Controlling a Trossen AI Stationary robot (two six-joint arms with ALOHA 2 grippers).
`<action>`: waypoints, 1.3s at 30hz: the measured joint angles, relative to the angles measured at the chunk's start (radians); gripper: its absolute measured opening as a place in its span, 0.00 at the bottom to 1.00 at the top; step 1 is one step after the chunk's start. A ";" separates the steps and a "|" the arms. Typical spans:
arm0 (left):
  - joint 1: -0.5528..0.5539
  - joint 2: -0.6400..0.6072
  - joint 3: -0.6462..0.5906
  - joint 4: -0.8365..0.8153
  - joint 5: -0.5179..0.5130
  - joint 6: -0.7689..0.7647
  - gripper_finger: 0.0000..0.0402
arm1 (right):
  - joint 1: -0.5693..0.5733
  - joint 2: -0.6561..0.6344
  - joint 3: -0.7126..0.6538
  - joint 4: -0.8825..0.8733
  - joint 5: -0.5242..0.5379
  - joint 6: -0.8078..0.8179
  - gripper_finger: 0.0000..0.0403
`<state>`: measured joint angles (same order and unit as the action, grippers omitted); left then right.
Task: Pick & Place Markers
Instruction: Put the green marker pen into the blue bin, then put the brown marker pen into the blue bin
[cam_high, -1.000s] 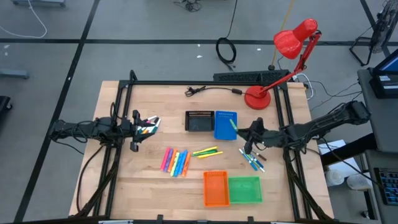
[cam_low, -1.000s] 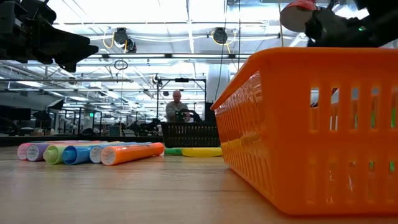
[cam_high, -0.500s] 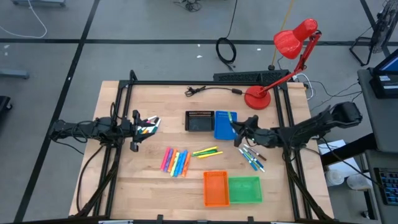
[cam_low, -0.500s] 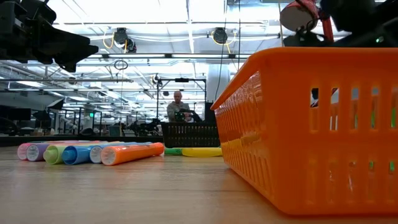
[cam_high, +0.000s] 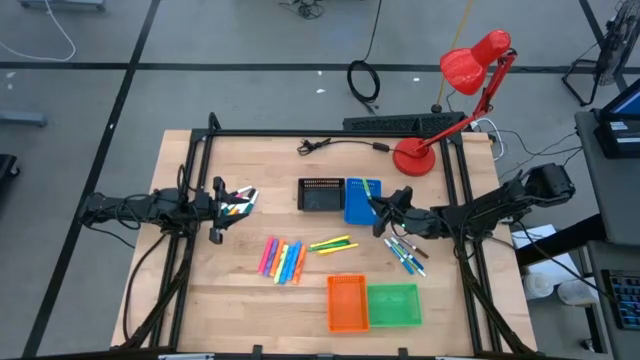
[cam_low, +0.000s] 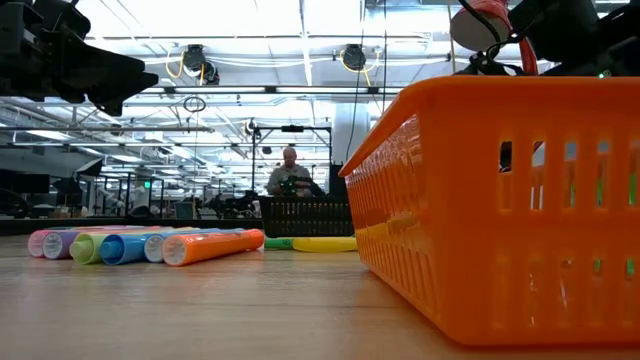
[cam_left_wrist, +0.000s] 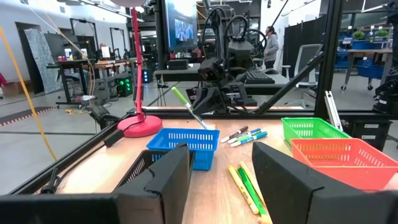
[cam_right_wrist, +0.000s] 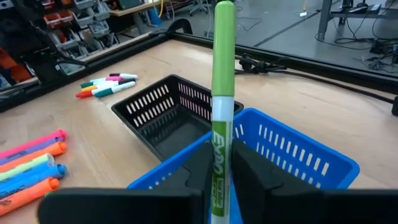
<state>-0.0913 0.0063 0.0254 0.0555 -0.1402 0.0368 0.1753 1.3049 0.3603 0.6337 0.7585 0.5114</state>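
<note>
The right gripper (cam_high: 378, 205) clenches a green marker (cam_right_wrist: 222, 106) over the blue tray (cam_high: 360, 203), at about 1 o'clock from the table's (cam_high: 250, 300) centre in the high view. The right wrist view shows what the high view cannot: the marker stands upright between the closed fingers (cam_right_wrist: 193, 171), a white label band on its body, its green cap above the tray's far wall. From the left wrist view the same marker tilts above the blue tray, held out from the far arm.

The black tray (cam_high: 320, 195) touches the blue one on its 9 o'clock side. The orange tray (cam_high: 347, 302) and green tray (cam_high: 393, 305) sit side by side at 6 o'clock.

The left gripper (cam_high: 216, 210) waits at 9 o'clock with its fingers (cam_left_wrist: 165, 177) spread apart and nothing between them, just beside a small cluster of markers (cam_high: 238, 205).

A row of highlighters (cam_high: 283, 260) lies near the centre; the low view shows them end-on as pink, green, blue and orange. Yellow and green markers (cam_high: 333, 244) lie just past them. More markers (cam_high: 405, 252) lie at 3 o'clock, under the right arm.

The low view and the left wrist view each show a person (cam_low: 290, 172) in the room beyond. A red lamp (cam_high: 455, 90) stands at 1 o'clock on the table's far edge.
</note>
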 joint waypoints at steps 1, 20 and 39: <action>0.000 0.000 0.000 0.000 0.000 0.000 0.45 | 0.000 0.000 0.000 -0.001 0.000 0.000 0.15; 0.000 0.000 0.000 0.000 0.000 0.000 0.45 | 0.060 -0.065 0.011 0.052 -0.136 -0.296 0.26; 0.000 0.000 0.000 0.000 0.000 0.000 0.45 | 0.373 -0.103 0.412 -1.334 -0.105 0.336 0.41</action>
<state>-0.0913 0.0063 0.0254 0.0555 -0.1402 0.0368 0.5484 1.2015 0.7722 -0.7000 0.6538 0.8477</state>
